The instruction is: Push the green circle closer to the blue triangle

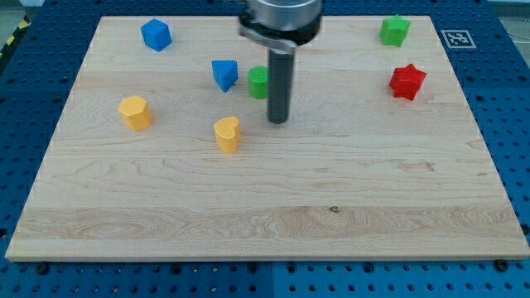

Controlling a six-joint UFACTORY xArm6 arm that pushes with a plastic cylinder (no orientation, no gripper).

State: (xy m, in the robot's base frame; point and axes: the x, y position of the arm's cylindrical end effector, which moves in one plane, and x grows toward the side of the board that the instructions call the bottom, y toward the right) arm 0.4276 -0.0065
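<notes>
Tip (278,121) down on the wooden board (265,215), a bare rod with nothing to part or clamp, just below and to the view's right of the green circle (258,82); whether rod and circle touch, impossible to tell, since the rod covers the circle's right side. Green circle just to the right of the blue triangle (224,74), a narrow strip of wood showing between the two. Both in the board's upper middle, well clear of every edge.

Wide open wood across the whole lower half of the board and along its right side below the red star (407,82). Green star (395,31) close to the top edge near the top right corner. Blue cube (156,35) close to the top edge toward the left. Yellow hexagon-like block (135,112) near the left edge. Yellow heart-like block (227,134) below the blue triangle, left of the tip. Blue pegboard table (505,124) on all sides of the board.

Count: seven blocks in all. Two green, two blue, two yellow, one red. One rod, one board.
</notes>
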